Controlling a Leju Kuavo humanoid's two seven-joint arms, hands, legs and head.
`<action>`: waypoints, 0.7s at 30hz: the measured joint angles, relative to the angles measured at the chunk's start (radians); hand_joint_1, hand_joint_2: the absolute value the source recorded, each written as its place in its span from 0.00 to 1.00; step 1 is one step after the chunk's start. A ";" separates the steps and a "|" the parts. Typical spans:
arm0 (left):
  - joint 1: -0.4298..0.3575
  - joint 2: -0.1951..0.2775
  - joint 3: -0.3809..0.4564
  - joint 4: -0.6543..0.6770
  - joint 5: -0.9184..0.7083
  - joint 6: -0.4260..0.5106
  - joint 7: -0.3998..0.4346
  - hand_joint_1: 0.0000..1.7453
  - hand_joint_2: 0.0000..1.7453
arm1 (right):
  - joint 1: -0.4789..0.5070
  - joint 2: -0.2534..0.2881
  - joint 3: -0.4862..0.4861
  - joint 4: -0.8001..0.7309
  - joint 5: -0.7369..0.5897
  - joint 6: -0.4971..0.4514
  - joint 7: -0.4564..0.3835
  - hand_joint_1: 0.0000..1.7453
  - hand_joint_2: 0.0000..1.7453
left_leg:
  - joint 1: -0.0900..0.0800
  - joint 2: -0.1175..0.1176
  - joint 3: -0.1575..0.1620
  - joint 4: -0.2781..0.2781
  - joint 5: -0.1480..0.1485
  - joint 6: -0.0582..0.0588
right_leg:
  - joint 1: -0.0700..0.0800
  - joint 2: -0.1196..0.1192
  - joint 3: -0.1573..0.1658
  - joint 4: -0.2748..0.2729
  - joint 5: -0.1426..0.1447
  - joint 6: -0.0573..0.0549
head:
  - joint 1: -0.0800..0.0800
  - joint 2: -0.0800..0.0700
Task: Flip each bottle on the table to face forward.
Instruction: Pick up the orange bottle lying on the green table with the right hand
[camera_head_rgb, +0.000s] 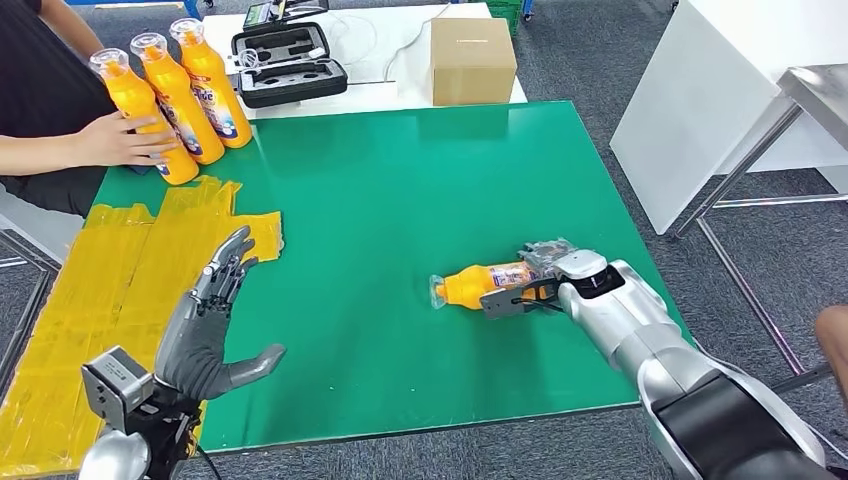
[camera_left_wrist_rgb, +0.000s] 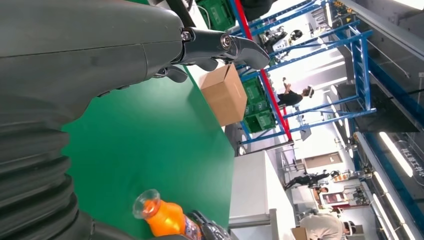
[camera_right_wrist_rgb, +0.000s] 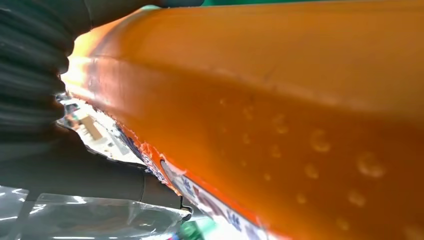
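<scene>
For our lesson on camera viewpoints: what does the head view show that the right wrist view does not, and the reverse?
Head view alone: the green table, three upright bottles with a person's hand on the leftmost, a cardboard box, the open left hand. Right wrist view alone: close-up dimples on the orange surface and the label edge. Both share the lying bottle gripped by the right hand.

Green table (camera_head_rgb: 400, 200): right hand (camera_head_rgb: 520, 298) grips a lying orange bottle (camera_head_rgb: 470, 285); left hand (camera_head_rgb: 215, 320) spread open; a person's hand (camera_head_rgb: 120, 140) touches the leftmost of three upright bottles (camera_head_rgb: 175, 95).
</scene>
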 joint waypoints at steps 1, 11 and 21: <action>-0.001 0.000 0.000 0.001 0.000 0.000 0.000 0.00 1.00 | -0.002 0.001 0.002 0.002 -0.002 0.004 -0.003 1.00 1.00 | 0.000 0.000 0.000 0.000 0.000 0.000 | 0.000 0.000 0.000 0.000 0.000 0.000 | 0.000 0.000; -0.013 0.000 0.000 0.032 0.000 -0.004 0.002 0.00 1.00 | 0.017 0.012 -0.014 -0.058 -0.278 0.006 -0.012 1.00 1.00 | 0.000 0.000 0.002 0.000 0.000 0.000 | 0.000 0.000 0.002 0.000 0.000 0.000 | 0.000 0.000; 0.040 0.000 0.006 0.016 0.020 -0.015 0.013 0.00 1.00 | 0.145 0.015 -0.187 -0.352 -0.576 -0.012 0.055 1.00 1.00 | 0.000 -0.002 0.000 0.000 0.000 0.000 | 0.000 -0.001 0.000 0.000 0.000 0.000 | 0.000 0.000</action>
